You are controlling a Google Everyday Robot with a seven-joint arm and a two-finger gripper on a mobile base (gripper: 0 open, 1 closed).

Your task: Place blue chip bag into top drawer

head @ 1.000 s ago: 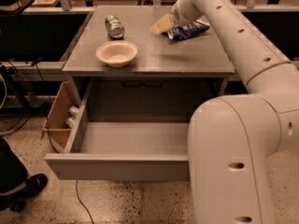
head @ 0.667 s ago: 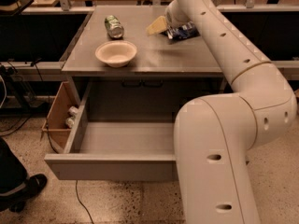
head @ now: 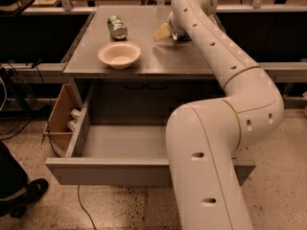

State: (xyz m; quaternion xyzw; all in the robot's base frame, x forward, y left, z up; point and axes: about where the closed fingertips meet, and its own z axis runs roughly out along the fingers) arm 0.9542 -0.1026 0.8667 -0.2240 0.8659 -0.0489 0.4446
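The blue chip bag lies at the back right of the grey table (head: 153,63). My arm covers nearly all of it, and only a dark sliver (head: 181,36) shows by my wrist. My gripper (head: 175,31) is down over the bag, behind the wrist, with one pale yellow finger showing. The top drawer (head: 105,170) is pulled wide open below the table, and its visible floor is bare. My arm crosses over its right half.
A white bowl (head: 119,54) sits at the table's front left, with a green-and-silver can (head: 116,27) lying behind it. A brown cardboard box (head: 58,123) holding small items stands left of the drawer. A person's dark shoe (head: 21,195) is at the lower left.
My arm has swung left across the view and the wrist has come down over the blue chip bag, hiding most of it. Bowl, can and drawer have not moved.
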